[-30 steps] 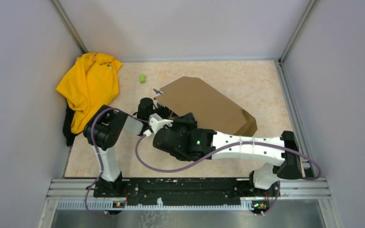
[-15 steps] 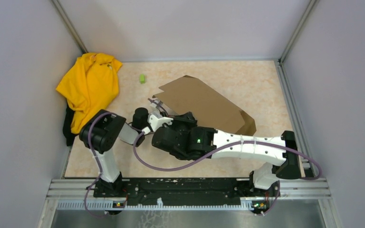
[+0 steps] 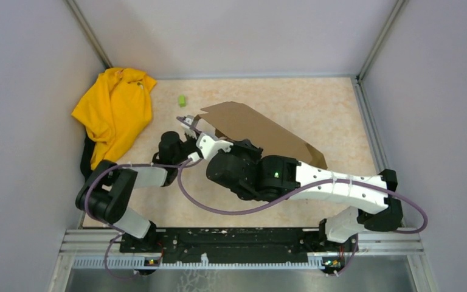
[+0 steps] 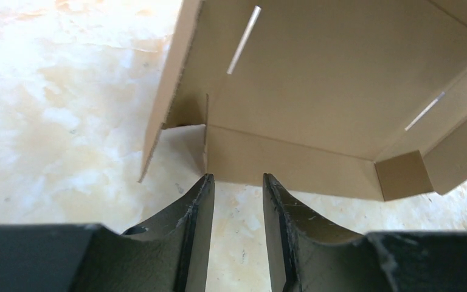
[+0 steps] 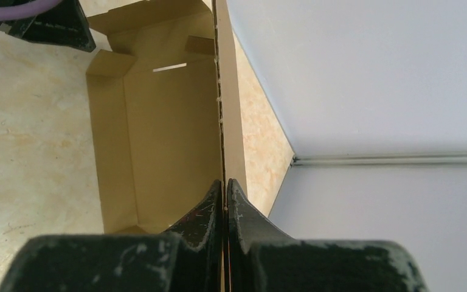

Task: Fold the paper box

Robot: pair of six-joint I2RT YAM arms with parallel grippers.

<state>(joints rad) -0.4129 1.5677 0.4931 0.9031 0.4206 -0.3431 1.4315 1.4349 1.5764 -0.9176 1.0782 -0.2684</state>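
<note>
Right gripper (image 5: 225,182): I see it pinched shut on the paper box (image 5: 164,128) wall edge.
Left gripper (image 4: 237,177): slightly apart, empty, seemingly not touching it.

One paper box (image 3: 261,131) held up tilted by right gripper, single piece. Two slits showing in its cardboard: upper slit (image 4: 244,39), right-hand slit (image 4: 424,111). One yellow garment (image 3: 114,112) lying crumpled; one dark item (image 3: 86,163) peeking out at its near edge, kind unclear. One small green object (image 3: 182,101) sitting alone. Two arms working: left arm (image 3: 127,182), right arm (image 3: 334,182). Two grippers showing, left gripper (image 4: 237,177), right gripper (image 5: 225,182), two fingers each, four altogether. Two purple cables trailing: left cable (image 3: 135,165), right cable (image 3: 231,212).
</note>
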